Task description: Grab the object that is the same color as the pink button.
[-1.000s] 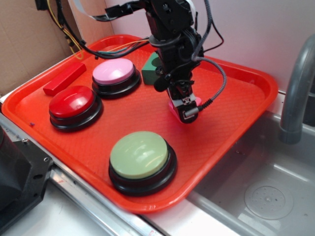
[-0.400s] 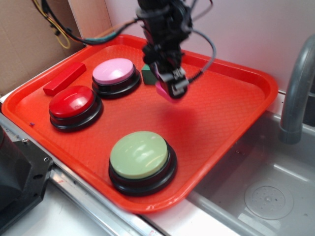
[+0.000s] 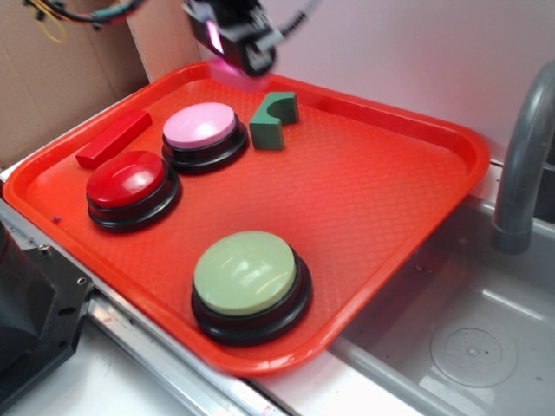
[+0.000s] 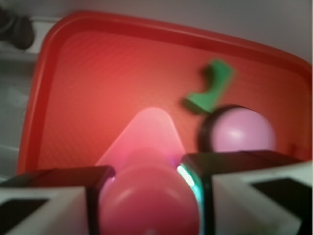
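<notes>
Wrist view shows the gripper [image 4: 149, 205] clamped on the pink bolt [image 4: 146, 196], carried high so it clears the pink button [image 4: 242, 129] below-right.

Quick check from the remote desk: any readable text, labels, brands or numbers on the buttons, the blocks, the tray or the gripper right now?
None can be read in either view.
Pink button, red button, green button: plain tops, no print.
Green block, red bar, tray: unmarked.
Pink bolt in the gripper: blurred, no lettering made out.
</notes>
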Controlling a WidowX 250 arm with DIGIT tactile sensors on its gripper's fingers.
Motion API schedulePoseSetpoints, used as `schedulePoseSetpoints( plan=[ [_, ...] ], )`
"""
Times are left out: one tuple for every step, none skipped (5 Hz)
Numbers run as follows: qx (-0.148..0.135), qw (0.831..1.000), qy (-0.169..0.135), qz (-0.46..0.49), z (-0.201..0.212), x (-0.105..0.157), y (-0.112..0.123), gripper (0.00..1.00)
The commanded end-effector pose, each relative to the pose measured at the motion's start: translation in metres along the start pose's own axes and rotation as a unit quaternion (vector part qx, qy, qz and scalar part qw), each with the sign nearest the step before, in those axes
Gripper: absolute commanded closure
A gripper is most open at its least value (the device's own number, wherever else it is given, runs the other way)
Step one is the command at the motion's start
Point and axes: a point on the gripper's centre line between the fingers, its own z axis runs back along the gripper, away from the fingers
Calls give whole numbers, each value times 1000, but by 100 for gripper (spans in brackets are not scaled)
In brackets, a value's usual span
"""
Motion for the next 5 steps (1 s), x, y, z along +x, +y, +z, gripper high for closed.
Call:
schedulePoseSetpoints(
  plan=[
    [14,992,-47,118,54,-24,43,100],
    [20,989,-48,140,59,-24,54,100],
    [9,987,-59,148,63,-23,60,100],
    [1,987,-60,147,59,-21,62,100],
    [16,988,-56,139,53,-20,57,100]
  ],
)
